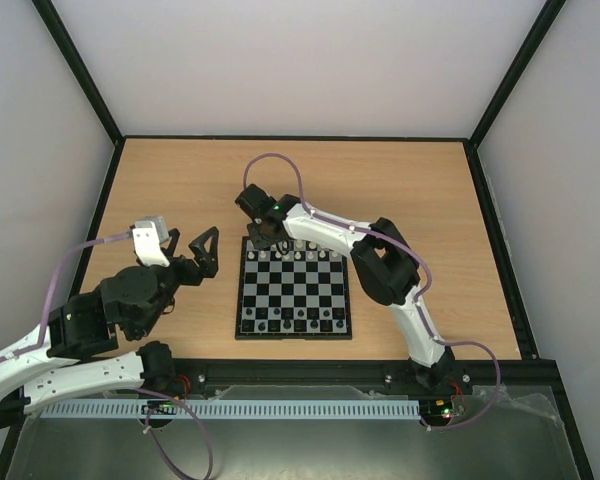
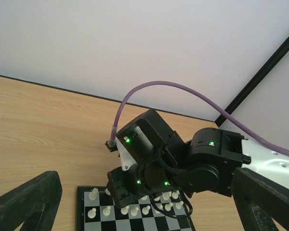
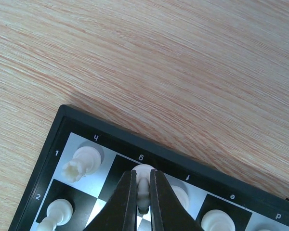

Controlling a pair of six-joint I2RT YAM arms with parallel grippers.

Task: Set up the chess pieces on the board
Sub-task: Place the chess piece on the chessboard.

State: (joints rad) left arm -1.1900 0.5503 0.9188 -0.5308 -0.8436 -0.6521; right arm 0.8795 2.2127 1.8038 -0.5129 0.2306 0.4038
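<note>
Looking across the table point(image 1: 180, 190), take the board point(image 1: 294, 292) as your landmark. It lies flat in the middle, with the black pieces point(image 1: 295, 318) along its near rows and the white pieces point(image 1: 298, 258) along its far rows.

Your right arm point(image 1: 380, 265) reaches over the board's far edge and puts the right gripper point(image 1: 267, 240) above the far left corner. The left gripper point(image 1: 190, 246) hangs well off the board's left side with its jaws spread fully wide and nothing between them. That leaves the right arm by far the nearer one for this piece.

In the right wrist view, the fingers point(image 3: 125, 202) are pinched nearly together on one pale piece point(image 3: 144, 169). It sits over the dark square marked g in the board's edge row. It looks upright, with its long axis running up along the fingers. You cannot tell whether its base already touches the board.

A rook point(image 3: 79, 163) stands just beside it on the corner square, and another pale piece point(image 3: 182, 195) stands just beside it on the other side. A pawn point(image 3: 55, 211) sits one row in from the rook.

The fingers part along that row, toward both neighbours. My judgement is that you want a small opening and a straight lift away from the board.
</note>
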